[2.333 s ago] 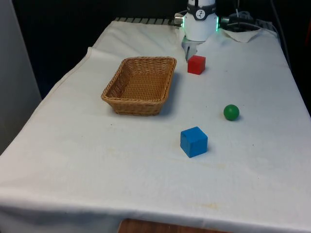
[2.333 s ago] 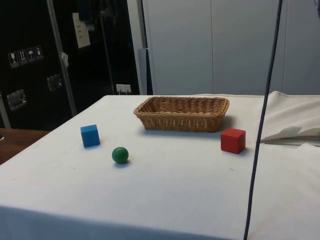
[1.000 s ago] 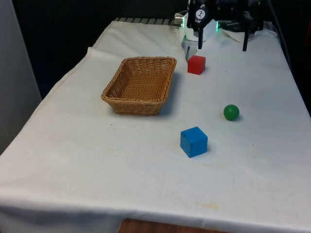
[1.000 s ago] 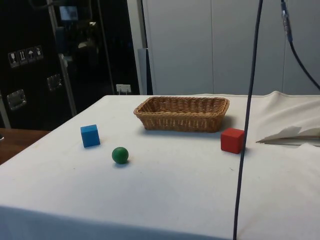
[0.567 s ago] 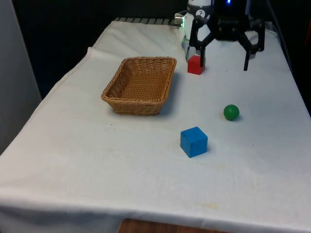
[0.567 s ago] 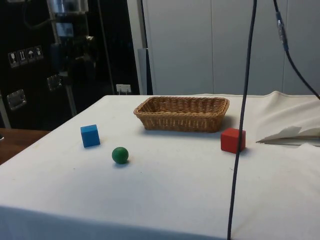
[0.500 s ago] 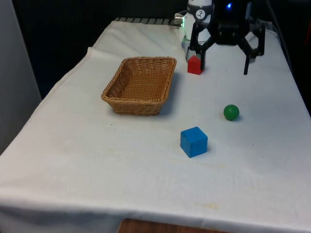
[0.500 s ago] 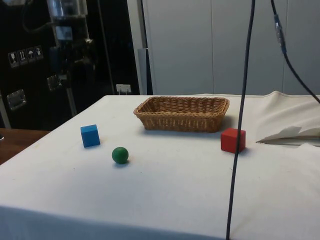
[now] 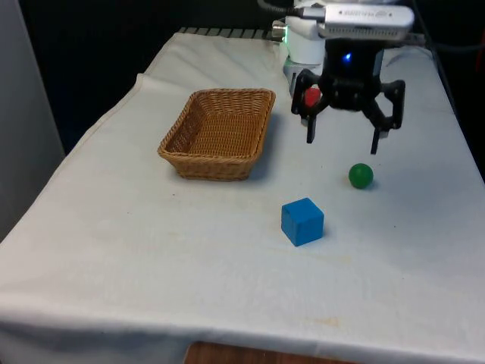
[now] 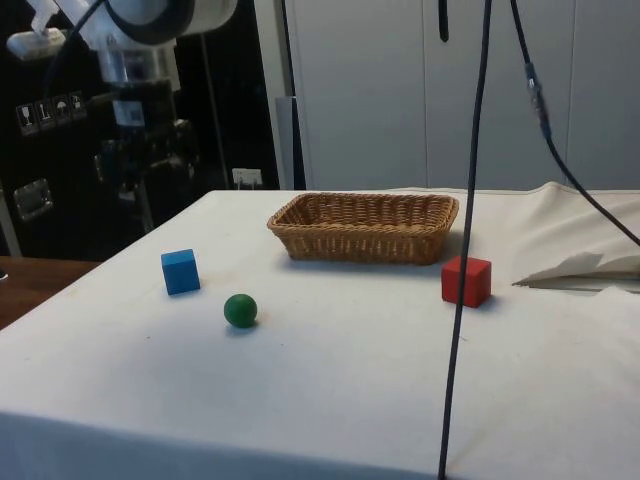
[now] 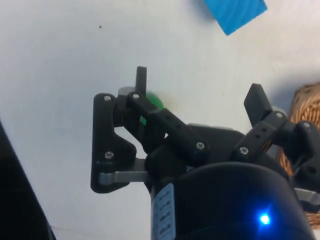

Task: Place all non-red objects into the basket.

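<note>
The gripper [image 9: 345, 141] hangs with jaws spread above the counter [image 9: 151, 250], just in front of the green ball [image 9: 361, 175], which sits well apart from the wicker basket [image 9: 218, 133]. Light, hard and apt to roll; pinch it across its middle.

The end effector [image 9: 342, 140] hides most of the red cube [image 9: 311, 96]. Its linkage covers much of the green ball [image 11: 151, 106]. The basket [image 11: 306, 102] runs off the wrist picture's edge.
</note>
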`<action>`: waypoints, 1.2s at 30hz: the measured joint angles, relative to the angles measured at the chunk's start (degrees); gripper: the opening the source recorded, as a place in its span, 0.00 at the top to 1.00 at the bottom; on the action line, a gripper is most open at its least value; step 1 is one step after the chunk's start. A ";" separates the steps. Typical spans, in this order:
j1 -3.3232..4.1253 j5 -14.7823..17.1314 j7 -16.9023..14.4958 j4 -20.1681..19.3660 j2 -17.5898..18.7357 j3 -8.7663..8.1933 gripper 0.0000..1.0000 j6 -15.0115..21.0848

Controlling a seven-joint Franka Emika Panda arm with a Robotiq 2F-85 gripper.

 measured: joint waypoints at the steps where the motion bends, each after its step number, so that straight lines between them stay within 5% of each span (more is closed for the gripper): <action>1: -0.06 0.17 0.17 -0.06 0.29 0.00 0.00 0.29; 20: -0.92 4.35 2.23 -0.17 6.76 -1.09 0.00 5.44; 36: -0.92 4.76 8.94 -0.11 10.08 -1.09 0.00 7.73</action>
